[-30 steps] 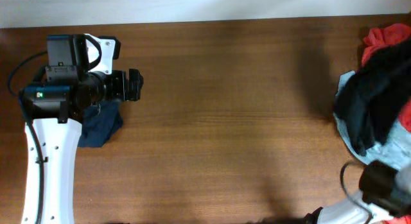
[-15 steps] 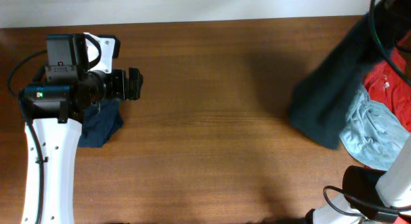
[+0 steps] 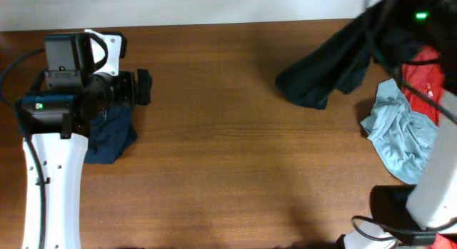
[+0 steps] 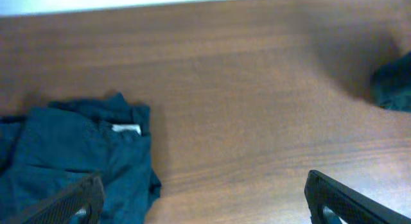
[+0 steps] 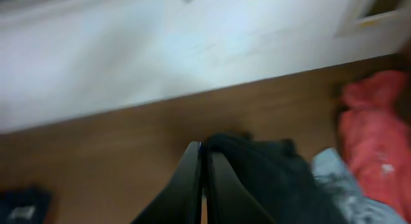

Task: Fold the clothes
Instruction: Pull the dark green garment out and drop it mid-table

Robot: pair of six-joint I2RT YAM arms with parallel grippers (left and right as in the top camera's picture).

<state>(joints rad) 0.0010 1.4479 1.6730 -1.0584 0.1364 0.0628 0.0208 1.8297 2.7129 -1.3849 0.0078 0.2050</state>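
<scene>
The large black shirt (image 3: 321, 70) hangs in the air over the table's back right, bunched and lifted off the wood. My right gripper (image 5: 204, 148) is shut on its top edge, and the black cloth (image 5: 270, 179) falls away to the right of the fingers. A dark navy garment (image 4: 70, 153) with a white label (image 4: 125, 128) lies crumpled at the left. My left gripper (image 4: 204, 185) hovers wide open beside it, nothing between its fingers, the left finger (image 4: 70, 201) over the cloth. A red-orange garment (image 3: 425, 74) and a pale grey-blue one (image 3: 396, 135) lie at the right edge.
The left arm's white base (image 3: 50, 185) runs along the table's left side. The right arm's dark links and cables (image 3: 428, 35) cross above the pile at the right. Bare brown wood (image 3: 228, 149) spans the middle, and a white wall borders the far edge.
The right arm has lifted the black shirt off the right-hand pile and carried it left and up, uncovering the red-orange and pale garments. The left arm has barely shifted.
</scene>
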